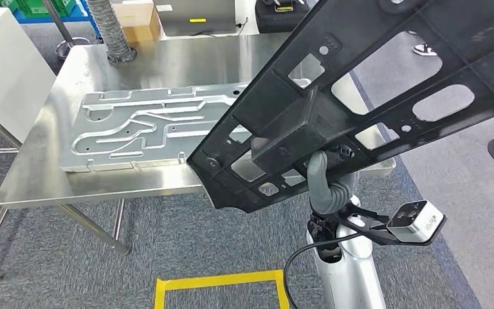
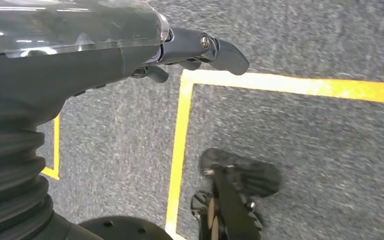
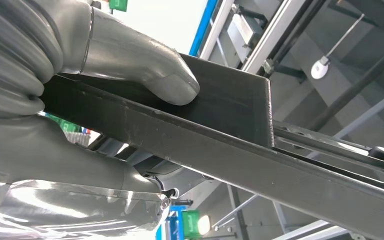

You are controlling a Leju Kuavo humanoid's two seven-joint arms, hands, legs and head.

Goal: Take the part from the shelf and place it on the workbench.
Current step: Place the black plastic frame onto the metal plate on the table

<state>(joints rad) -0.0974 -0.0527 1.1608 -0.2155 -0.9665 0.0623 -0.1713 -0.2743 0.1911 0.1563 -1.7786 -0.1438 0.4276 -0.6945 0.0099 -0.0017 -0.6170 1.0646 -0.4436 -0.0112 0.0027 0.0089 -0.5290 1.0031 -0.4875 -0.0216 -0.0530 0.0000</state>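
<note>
The right hand grips the black part from below, its grey thumb pressed flat on one face of the panel while the rest of the hand wraps the opposite side, so the part's edge is clamped between them. The part is a long, flat black frame with many cut-out openings; it is held up in the air, tilted, with its lower end above the middle of the steel tabletop's near edge and its upper end running off toward the top right of the head view. On the tabletop lies a large silver machined plate with curved grooves (it rests flat, left of the held part). The left hand hangs over grey carpet marked with yellow tape, holding nothing, its fingers loosely curled.
</note>
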